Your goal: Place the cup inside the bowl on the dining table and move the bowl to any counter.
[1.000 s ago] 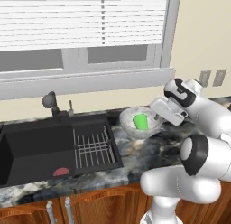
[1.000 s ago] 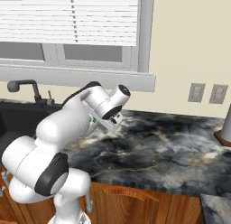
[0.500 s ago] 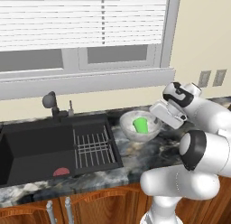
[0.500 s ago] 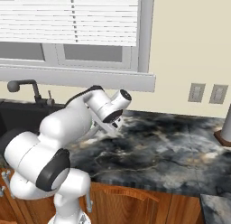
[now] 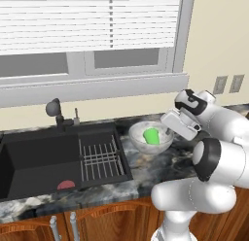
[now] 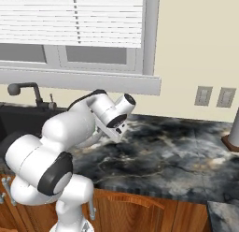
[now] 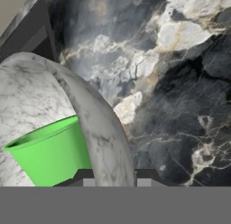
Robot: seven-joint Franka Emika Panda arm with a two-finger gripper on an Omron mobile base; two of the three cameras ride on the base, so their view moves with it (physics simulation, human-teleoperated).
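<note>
Bowl (image 5: 151, 138) over counter (image 5: 180, 162) beside sink (image 5: 58, 157), cup (image 5: 151, 136) inside. Gripper (image 5: 169, 131) at bowl's right rim, fingers straddling wall; clamped or loose: cannot tell.

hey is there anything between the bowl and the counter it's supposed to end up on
Nothing visible does. The bowl with the cup inside is already over the counter, just right of the sink. The tool is at its right rim; whether the bowl rests on the stone can't be told.
</note>
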